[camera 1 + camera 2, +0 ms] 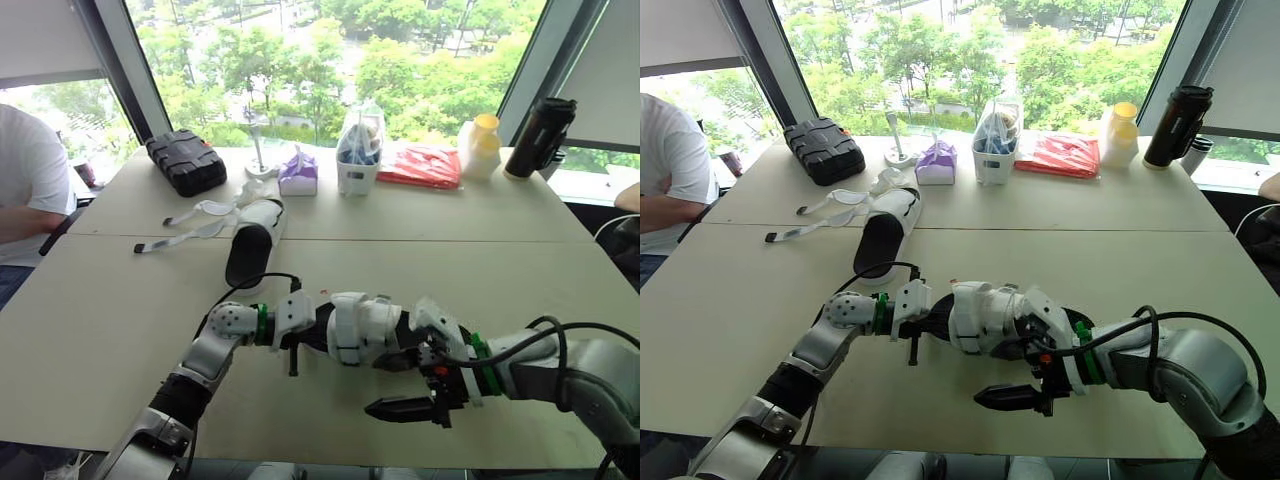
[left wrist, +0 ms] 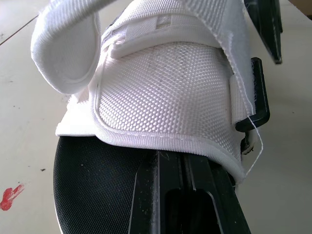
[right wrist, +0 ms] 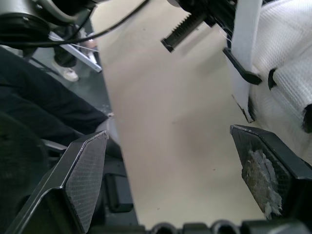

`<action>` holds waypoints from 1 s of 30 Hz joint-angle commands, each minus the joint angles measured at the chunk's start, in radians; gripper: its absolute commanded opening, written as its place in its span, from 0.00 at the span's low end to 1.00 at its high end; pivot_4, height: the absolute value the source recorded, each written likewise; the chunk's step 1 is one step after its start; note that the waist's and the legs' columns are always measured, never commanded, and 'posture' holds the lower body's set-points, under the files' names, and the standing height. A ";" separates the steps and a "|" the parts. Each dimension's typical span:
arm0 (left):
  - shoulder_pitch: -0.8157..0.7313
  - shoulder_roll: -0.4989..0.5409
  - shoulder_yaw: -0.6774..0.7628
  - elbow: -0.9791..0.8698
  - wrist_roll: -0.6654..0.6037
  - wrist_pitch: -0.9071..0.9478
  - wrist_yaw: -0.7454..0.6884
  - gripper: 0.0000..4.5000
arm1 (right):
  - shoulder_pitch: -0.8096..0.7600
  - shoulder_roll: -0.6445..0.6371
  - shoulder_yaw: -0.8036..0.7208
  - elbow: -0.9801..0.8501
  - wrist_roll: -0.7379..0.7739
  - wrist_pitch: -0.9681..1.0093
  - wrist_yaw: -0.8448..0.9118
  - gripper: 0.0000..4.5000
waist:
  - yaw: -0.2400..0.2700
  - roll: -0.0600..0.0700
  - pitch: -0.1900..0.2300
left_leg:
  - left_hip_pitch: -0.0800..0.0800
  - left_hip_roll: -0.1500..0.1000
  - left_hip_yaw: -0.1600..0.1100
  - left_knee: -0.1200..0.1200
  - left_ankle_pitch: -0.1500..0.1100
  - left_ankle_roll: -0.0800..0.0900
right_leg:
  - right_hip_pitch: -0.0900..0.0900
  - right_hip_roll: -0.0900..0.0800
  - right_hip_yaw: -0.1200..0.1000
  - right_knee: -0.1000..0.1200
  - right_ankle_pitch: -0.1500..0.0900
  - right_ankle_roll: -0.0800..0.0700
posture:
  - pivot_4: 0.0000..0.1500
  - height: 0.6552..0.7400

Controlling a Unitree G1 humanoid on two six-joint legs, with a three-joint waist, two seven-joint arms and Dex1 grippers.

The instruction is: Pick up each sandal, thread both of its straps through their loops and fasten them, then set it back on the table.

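Over the near part of the surface (image 1: 100, 330), the left gripper (image 1: 305, 338) holds a white sandal (image 1: 358, 325) by its toe end. One of its fingers (image 2: 170, 195) lies on the black insole, reaching in under the mesh upper, so the fingers pinch the sole. A strap (image 2: 63, 53) curls loose at one side of the upper, unfastened, and a black loop (image 2: 258, 97) stands out at the other side. Whether the sandal touches the surface cannot be told.

The right gripper (image 3: 168, 139) hangs just beside the sandal, on its heel end. Its fingers (image 3: 85, 180) are spread wide, with nothing between them.

A second sandal (image 1: 250, 245) lies farther back on the surface, left of centre, with both straps (image 1: 185, 235) trailing open toward the left.

Along the far edge by the window stand a black case (image 1: 185, 160), a purple tissue box (image 1: 298, 175), a clear bag (image 1: 360, 150), a red packet (image 1: 420, 165), a yellow-capped bottle (image 1: 480, 145) and a black flask (image 1: 540, 135). A person (image 1: 25, 170) in a white shirt sits at the left end.
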 commanded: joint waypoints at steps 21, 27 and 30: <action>0.074 0.024 -0.074 0.044 0.063 0.058 0.004 0.00 | -0.043 0.079 0.042 0.022 -0.153 -0.097 -0.051 0.96 | -0.003 0.000 0.000 | 0.001 0.000 0.000 0.000 0.000 0.000 | 0.000 0.000 0.000 0.000 0.000 0.000 | 1.00 1.00; 0.066 0.020 -0.073 0.057 0.064 0.053 0.004 0.00 | -0.046 0.078 0.022 0.008 -0.155 -0.077 -0.078 0.96 | -0.002 0.000 0.000 | 0.001 0.000 0.000 0.000 0.000 0.000 | 0.000 0.000 0.000 0.000 0.000 0.000 | 1.00 1.00; 0.062 0.017 -0.073 0.062 0.064 0.051 0.003 0.00 | -0.048 0.088 0.021 0.009 -0.149 -0.074 -0.091 0.96 | -0.002 0.000 0.000 | 0.001 0.000 0.000 0.000 0.000 0.000 | 0.000 0.000 0.000 0.000 0.000 0.000 | 1.00 1.00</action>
